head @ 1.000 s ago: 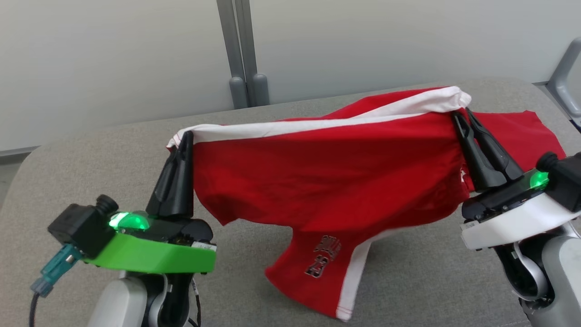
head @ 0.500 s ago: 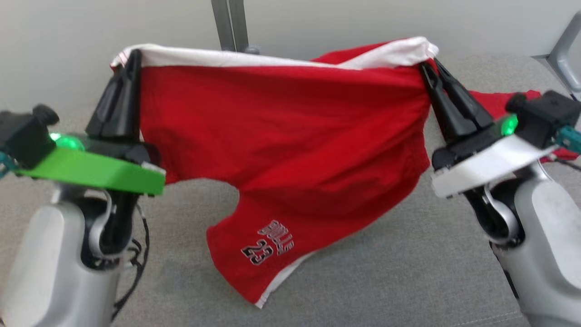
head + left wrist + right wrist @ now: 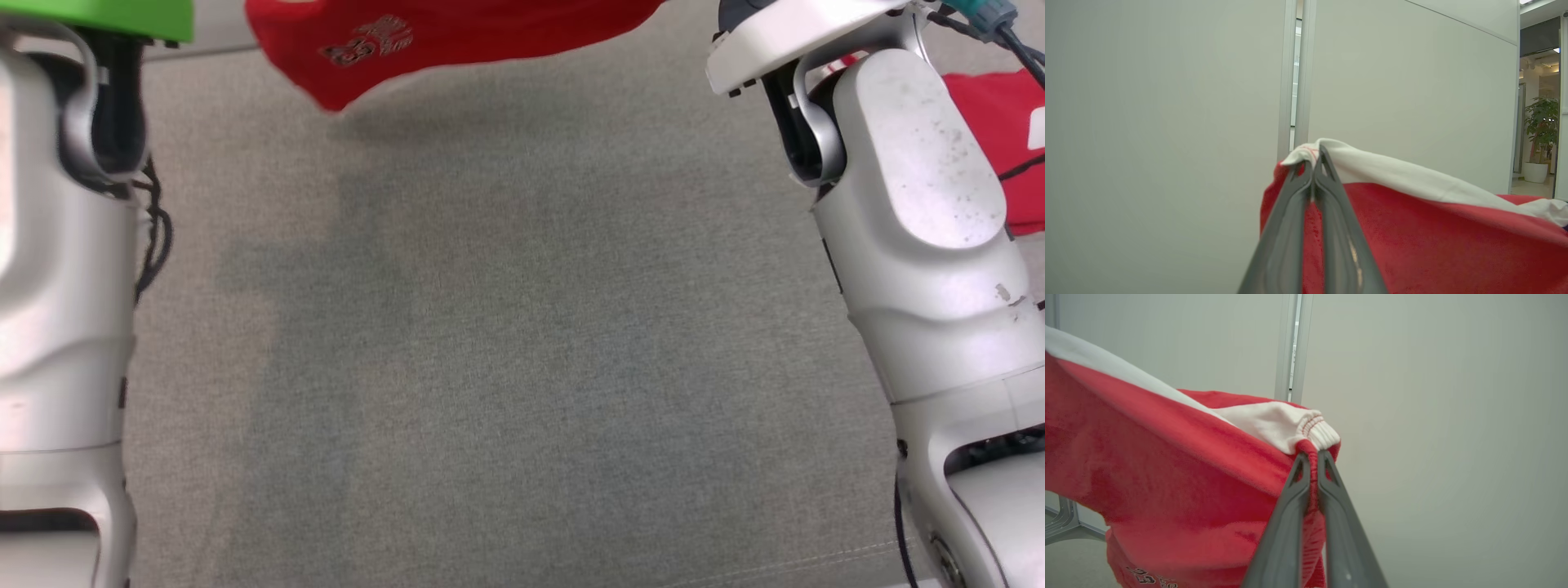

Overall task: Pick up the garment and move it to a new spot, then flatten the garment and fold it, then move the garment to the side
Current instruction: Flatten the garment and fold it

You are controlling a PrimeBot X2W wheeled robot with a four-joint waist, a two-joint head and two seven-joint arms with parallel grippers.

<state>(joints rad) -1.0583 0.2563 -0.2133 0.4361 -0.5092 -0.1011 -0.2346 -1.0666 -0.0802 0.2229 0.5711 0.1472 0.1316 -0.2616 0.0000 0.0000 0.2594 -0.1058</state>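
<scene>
Garment (image 3: 457, 33) aloft, 12 o'clock over worktop (image 3: 522, 343). Left gripper: fingers clamped on leg hem; right gripper: on waistband (image 3: 1412, 179) end. Hold span taut, lower evenly.

the grey worktop (image 3: 506, 343) lies open between left forearm (image 3: 57, 245) and right forearm (image 3: 922, 204); the garment (image 3: 457, 33) hangs above its far edge, red cloth (image 3: 992, 122) beside the right.

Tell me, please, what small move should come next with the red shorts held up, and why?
Probably lower both arms together: the left gripper is shut on a leg hem and the right gripper on the waistband, and the shorts hang clear above the grey surface, which has room for laying them flat.
</scene>
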